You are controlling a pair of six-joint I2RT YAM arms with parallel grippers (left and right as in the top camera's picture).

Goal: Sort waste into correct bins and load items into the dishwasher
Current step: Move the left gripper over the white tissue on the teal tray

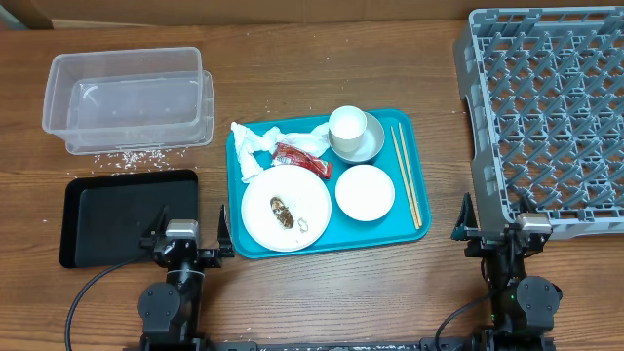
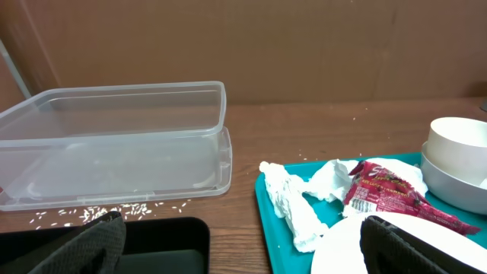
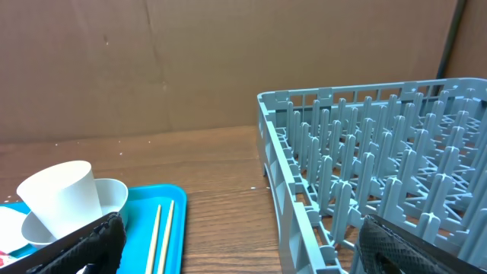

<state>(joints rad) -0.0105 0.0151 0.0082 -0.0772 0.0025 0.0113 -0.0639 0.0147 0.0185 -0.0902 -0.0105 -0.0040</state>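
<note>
Waiting at the near edge of the bench (image 1: 322,58): the left pincer (image 1: 191,237) and right pincer (image 1: 495,232) are spread wide, and nothing is held.

On the teal plastic tray (image 1: 375,232) are gathered crumpled white paper napkins (image 1: 255,146), a small red wrapper (image 1: 300,156), a round white plate (image 1: 261,222) bearing a brown lump (image 1: 283,208), a small white bowl (image 1: 365,191), a white cup (image 1: 347,125) set in a pale grey-green bowl (image 1: 370,148), and thin wooden chopsticks (image 1: 407,174) along its right side. The clear rectangular plastic tub (image 1: 127,54) and flat black tray (image 1: 107,219) are placed to the left, the grey pegged dish rack (image 1: 546,117) to the right. Scraps could be carried into the rack if the plate were loaded unscraped. The cup could be toppled if its bowl were tilted in lifting. The flat-lying chopsticks could be missed or dropped.
</note>
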